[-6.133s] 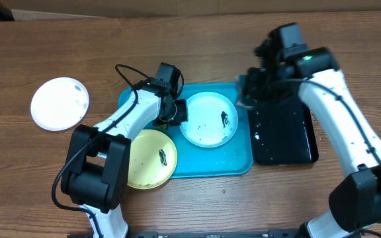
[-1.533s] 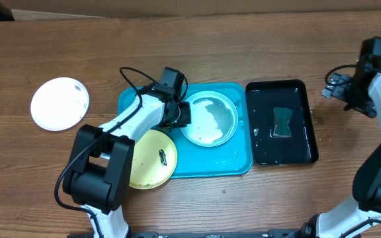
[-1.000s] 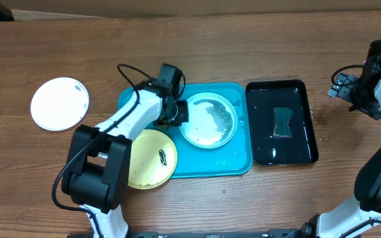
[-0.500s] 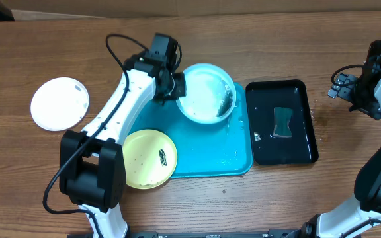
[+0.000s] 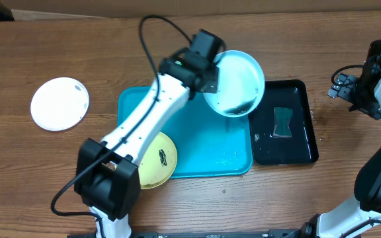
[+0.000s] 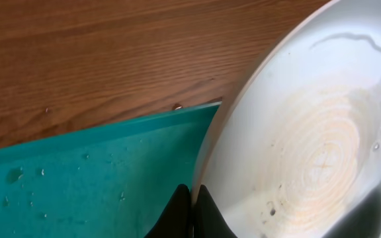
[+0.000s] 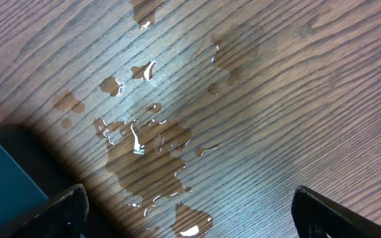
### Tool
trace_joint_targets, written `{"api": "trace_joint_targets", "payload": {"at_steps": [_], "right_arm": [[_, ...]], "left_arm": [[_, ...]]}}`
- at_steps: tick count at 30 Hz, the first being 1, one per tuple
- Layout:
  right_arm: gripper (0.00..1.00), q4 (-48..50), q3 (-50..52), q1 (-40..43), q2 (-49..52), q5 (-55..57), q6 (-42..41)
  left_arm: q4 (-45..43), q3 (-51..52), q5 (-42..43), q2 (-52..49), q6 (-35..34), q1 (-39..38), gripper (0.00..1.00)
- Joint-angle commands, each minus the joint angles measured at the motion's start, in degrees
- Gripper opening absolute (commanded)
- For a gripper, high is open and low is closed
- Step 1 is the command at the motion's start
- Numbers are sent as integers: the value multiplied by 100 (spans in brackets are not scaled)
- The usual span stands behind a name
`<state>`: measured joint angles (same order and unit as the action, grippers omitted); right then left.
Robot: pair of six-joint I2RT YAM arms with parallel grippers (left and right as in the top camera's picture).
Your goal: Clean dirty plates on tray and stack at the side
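My left gripper (image 5: pixel 210 78) is shut on the rim of the light blue plate (image 5: pixel 238 79). It holds the plate tilted in the air above the turquoise tray's (image 5: pixel 197 142) far right corner and the black tray's left edge. Dark water pools at the plate's low side. In the left wrist view the black fingers (image 6: pixel 184 210) pinch the wet plate (image 6: pixel 309 145) over the tray (image 6: pixel 98 172). A yellow-green plate (image 5: pixel 152 158) with a dark smear lies at the tray's near left corner. A white plate (image 5: pixel 59 104) rests on the table at the left. My right gripper (image 5: pixel 349 92) stands open at the far right, holding nothing (image 7: pixel 190 215).
A glossy black tray (image 5: pixel 303 142) right of the turquoise one holds water and a grey-green sponge (image 5: pixel 282 122). Water puddles (image 7: pixel 144 152) lie on the wood below the right gripper, next to the black tray's corner (image 7: pixel 5 172).
The left arm has lifted the light blue plate off the turquoise tray, carried it right toward the black tray and tipped it. The right arm has moved off to the right, lowered and opened its gripper.
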<state>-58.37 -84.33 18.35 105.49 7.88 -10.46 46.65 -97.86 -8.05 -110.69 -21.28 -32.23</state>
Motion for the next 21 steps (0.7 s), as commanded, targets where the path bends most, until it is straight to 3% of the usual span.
{"api": "trace_joint_targets", "payload": {"at_steps": [1, 14, 21], "right_arm": [[100, 20, -81, 15, -63, 22, -20], [100, 20, -81, 15, -63, 22, -20], [100, 20, -81, 15, -63, 22, -20]], "left_arm": [[-166, -175, -1064, 98, -76, -481, 4], [-785, -175, -3965, 98, 1075, -2085, 4], [-1423, -175, -5215, 98, 2229, -2855, 4]]}}
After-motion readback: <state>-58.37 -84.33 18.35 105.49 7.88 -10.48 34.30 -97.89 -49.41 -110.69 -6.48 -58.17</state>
